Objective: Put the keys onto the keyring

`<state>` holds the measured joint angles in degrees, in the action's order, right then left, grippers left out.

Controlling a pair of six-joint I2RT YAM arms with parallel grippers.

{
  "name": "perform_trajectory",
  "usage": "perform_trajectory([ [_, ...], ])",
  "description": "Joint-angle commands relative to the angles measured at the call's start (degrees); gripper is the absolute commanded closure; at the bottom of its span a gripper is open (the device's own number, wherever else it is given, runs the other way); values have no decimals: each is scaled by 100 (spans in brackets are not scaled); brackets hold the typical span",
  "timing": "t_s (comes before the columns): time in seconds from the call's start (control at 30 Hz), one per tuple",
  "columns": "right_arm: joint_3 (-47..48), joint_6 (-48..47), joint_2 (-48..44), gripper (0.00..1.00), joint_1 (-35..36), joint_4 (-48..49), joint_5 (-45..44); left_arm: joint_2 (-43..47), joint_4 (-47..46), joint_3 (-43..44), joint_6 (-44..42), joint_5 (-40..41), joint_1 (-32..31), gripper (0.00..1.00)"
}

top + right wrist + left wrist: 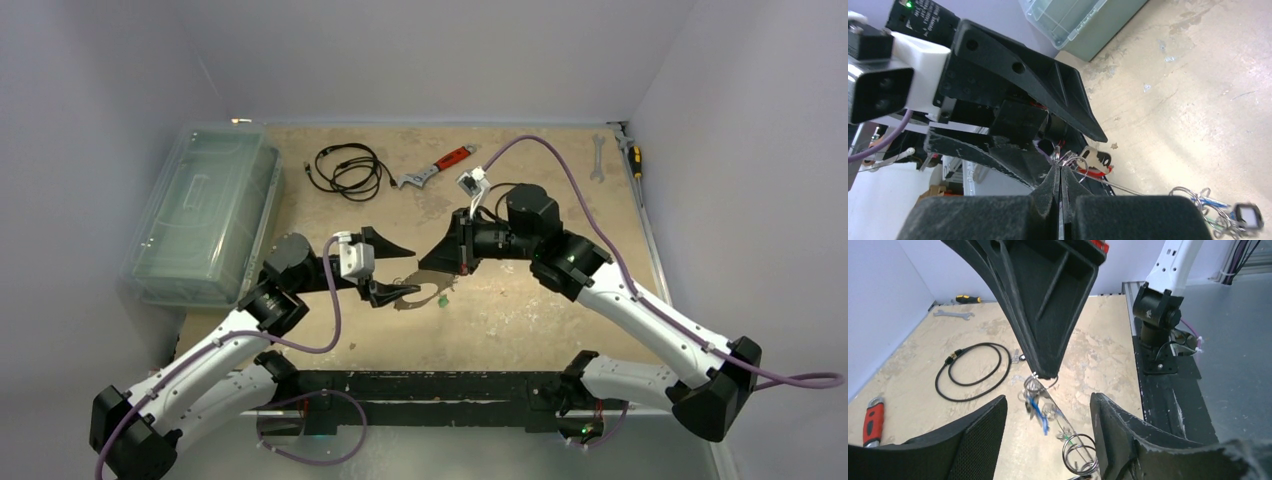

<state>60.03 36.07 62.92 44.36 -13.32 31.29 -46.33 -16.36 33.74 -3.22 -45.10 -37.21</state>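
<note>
My right gripper (428, 267) is shut on the top of the thin grey keyring (1068, 426), its fingertips pinching the wire in the right wrist view (1060, 169). The ring hangs from it well above the table, between my arms. Small keys hang on the wire: one with a blue tag (1036, 411), one with a green tag (1067, 437), and a cluster in the right wrist view (1215, 209). Small wire coils (1080, 456) sit at the ring's lower end. My left gripper (408, 270) is open, its fingers (979, 436) standing either side of the hanging ring without touching it.
A black coiled cable (347, 168) and a red-handled adjustable wrench (437, 166) lie at the back. A clear lidded plastic box (203, 213) stands at the left. A spanner (597, 158) and a screwdriver (632, 152) lie at the back right.
</note>
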Motion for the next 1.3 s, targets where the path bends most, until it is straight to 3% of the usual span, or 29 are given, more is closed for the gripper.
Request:
perform_trajectory([
  [0.0, 376, 104, 39, 100, -93, 174, 453, -54, 235, 85, -410, 47, -2, 42],
  [0.5, 432, 107, 319, 100, -112, 260, 1179, -160, 125, 108, -395, -192, -8, 58],
  [0.9, 565, -39, 493, 100, -176, -12, 1213, -114, 317, 134, -534, -305, -15, 86],
  [1.0, 553, -40, 509, 100, -195, -35, 1195, -105, 334, 133, -578, -356, -17, 99],
  [1.27, 589, 9, 639, 100, -256, -32, 1260, -171, 290, 205, -338, -429, -20, 100],
])
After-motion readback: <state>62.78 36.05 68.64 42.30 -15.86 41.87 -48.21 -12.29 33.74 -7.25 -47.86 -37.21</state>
